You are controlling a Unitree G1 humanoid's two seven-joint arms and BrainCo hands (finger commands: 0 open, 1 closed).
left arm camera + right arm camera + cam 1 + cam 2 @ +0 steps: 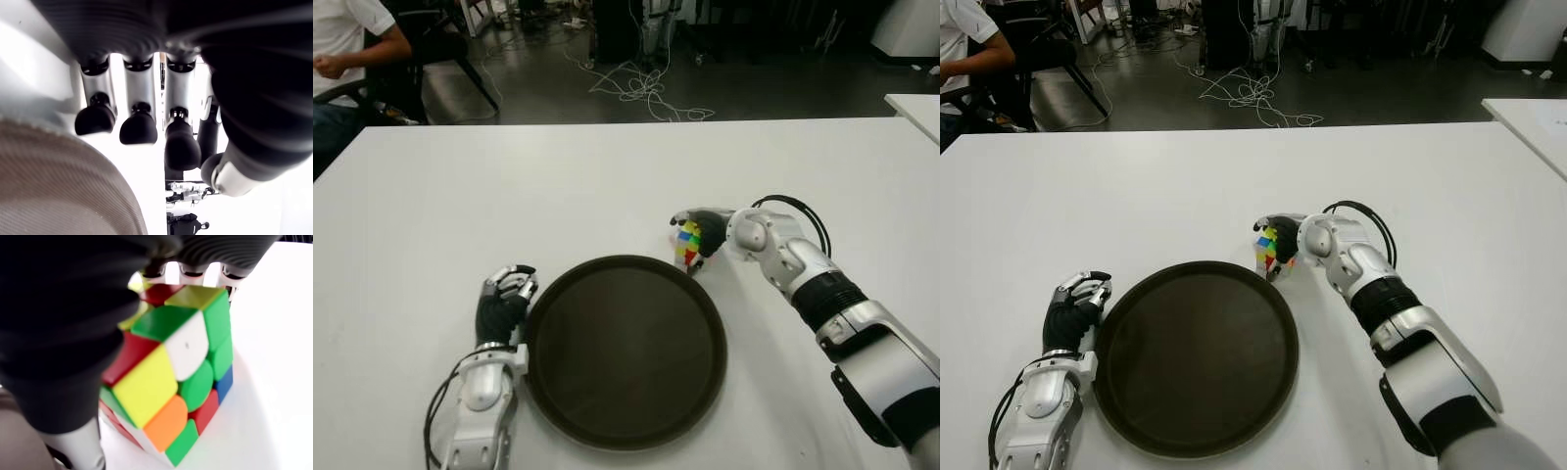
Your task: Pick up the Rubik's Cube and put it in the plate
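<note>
While right hand [705, 235] fingers grasp Rubik's Cube [687, 244] | beside plate [625, 351] rim | left hand [505, 299] curled, empty

No readable text, labels, brands, numbers or signs anywhere in these views. Only plain coloured stickers on the Rubik's Cube [176, 377], without lettering or logo. Nothing printed on the plate [625, 349], the table [558, 186], or the casings of the right hand [700, 240] and left hand [504, 299].
</note>
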